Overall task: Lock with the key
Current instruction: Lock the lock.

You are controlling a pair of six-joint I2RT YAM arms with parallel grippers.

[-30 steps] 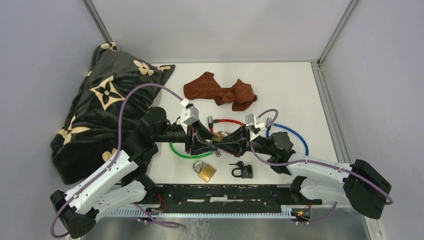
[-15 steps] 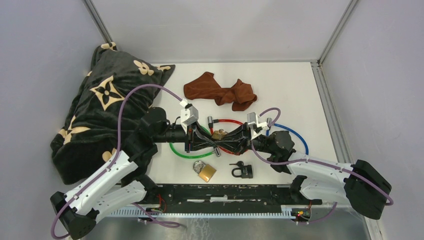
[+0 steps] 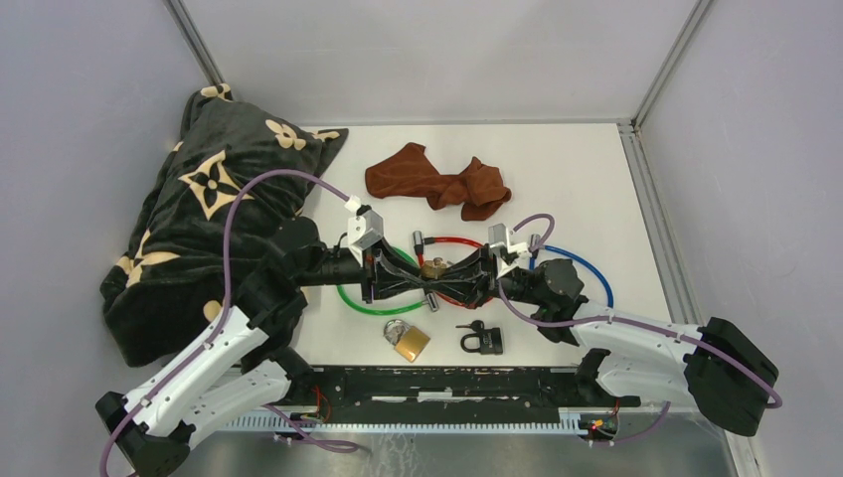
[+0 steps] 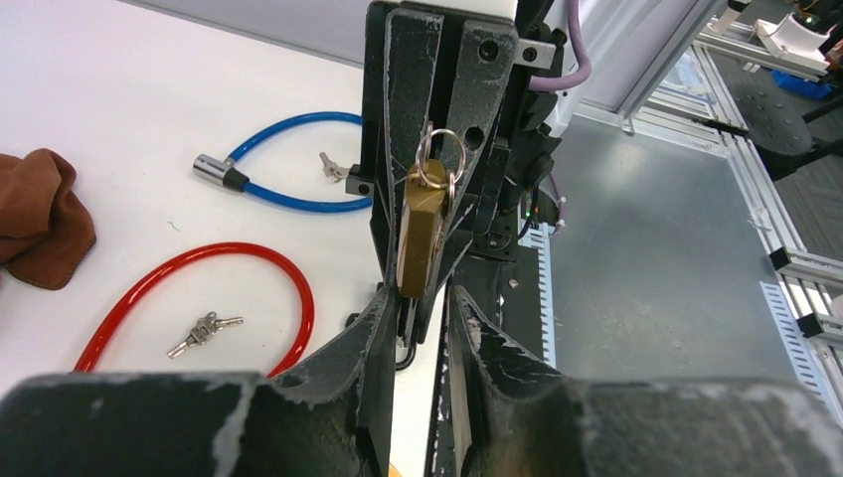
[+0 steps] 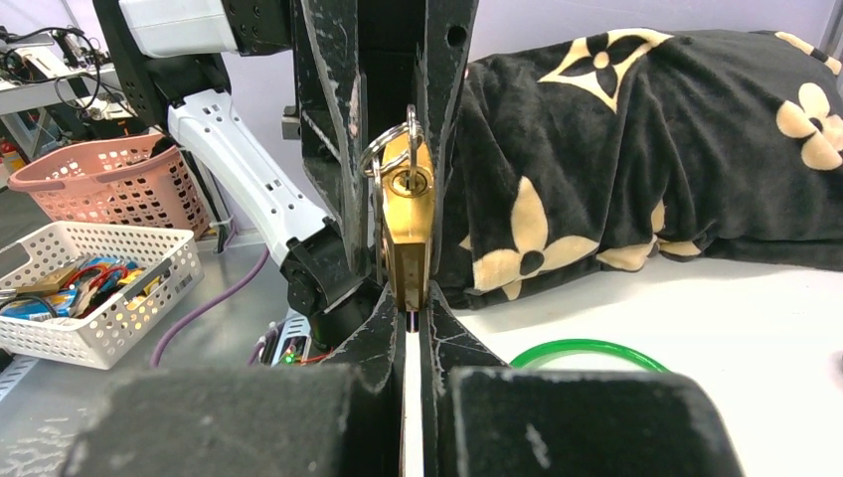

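Two grippers meet tip to tip above the white table [image 3: 577,179], with a brass padlock [image 5: 408,238] between them. The right gripper [image 5: 410,313] has its fingers [image 5: 442,343] clamped tight on the padlock's lower end, and the body stands up out of the tips with the keyhole end uppermost. A key ring [image 4: 438,180] sits at that end; a key is seated in the hole. The left gripper [image 4: 425,308] has its fingers [image 4: 373,338] narrowly parted on either side of the same padlock; whether they press on it cannot be told. The red cable lock [image 3: 452,239] loops on the table just beyond the held padlock, the green cable lock [image 3: 348,301] lies to its left and the blue cable lock [image 3: 594,275] to its right. A loose brass padlock [image 3: 410,343] and a black padlock [image 3: 485,341] lie near it on the side of the arm bases. A brown cloth [image 3: 437,184] lies well beyond it. A black flower-patterned blanket [image 3: 209,219] is heaped far to its left.
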